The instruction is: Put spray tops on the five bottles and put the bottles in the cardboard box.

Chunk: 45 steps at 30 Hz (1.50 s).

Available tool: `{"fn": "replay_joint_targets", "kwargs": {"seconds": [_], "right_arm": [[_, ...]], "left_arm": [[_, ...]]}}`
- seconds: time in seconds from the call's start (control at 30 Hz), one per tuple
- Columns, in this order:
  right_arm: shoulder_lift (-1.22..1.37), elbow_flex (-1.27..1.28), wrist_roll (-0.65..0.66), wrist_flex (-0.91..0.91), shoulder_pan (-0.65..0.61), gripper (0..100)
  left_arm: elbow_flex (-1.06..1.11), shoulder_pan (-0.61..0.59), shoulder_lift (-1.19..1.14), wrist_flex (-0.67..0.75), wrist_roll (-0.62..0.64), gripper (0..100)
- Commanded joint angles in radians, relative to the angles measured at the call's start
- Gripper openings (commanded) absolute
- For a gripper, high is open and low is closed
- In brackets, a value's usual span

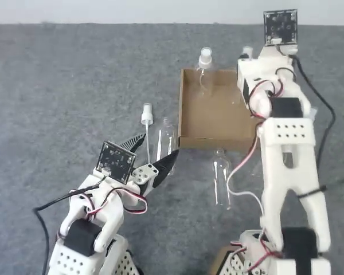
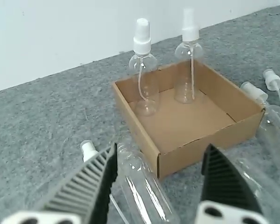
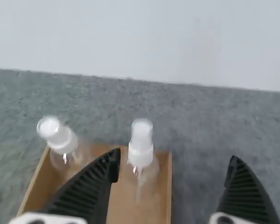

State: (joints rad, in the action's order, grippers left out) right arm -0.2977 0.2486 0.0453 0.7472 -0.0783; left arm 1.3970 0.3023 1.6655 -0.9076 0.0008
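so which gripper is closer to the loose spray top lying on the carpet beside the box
Left. The left gripper, jaws open, sits right at the spray top; the right gripper hangs farther off over the cardboard box.

Left tool [image 1: 160,145] low, jaws spread, right tool [image 3: 175,156] extended, jaws spread

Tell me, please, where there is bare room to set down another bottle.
The box is bare in its near half, between its front wall and the two capped bottles at the back. The carpet far left of the box is open too. It is crowded before the front wall, where loose bottles lie by the left claw.
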Motion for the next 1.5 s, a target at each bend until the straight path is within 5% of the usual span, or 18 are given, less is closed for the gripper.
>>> {"fn": "replay_joint_targets", "kwargs": {"seconds": [0.0, 0.23, 0.43, 0.7, 0.93, 1.17, 1.47], "right_arm": [[-0.124, -0.066, 0.000, 0.160, 0.022, 29.7], [-0.228, -0.066, 0.002, 0.456, 0.133, 29.9], [-0.249, -0.026, 0.186, 0.697, 0.131, 29.8], [-0.136, 0.267, 0.094, 0.460, 0.154, 29.9], [-0.048, 0.273, 0.081, 0.418, 0.242, 29.9], [0.031, 0.006, 0.081, 0.332, 0.384, 29.7], [0.526, -0.330, 0.072, 0.286, 0.421, 29.7]], "left_arm": [[-0.005, -0.029, 0.012, 0.028, -0.009, 27], [-0.008, -0.055, 0.012, 0.029, -0.009, 27], [-0.007, -0.055, 0.012, 0.029, -0.009, 27], [-0.005, -0.055, 0.012, 0.029, -0.009, 27], [-0.005, -0.055, 0.012, 0.029, -0.009, 27], [-0.004, -0.054, 0.008, 0.029, -0.009, 27], [-0.004, -0.054, 0.006, 0.029, -0.009, 27]]}}
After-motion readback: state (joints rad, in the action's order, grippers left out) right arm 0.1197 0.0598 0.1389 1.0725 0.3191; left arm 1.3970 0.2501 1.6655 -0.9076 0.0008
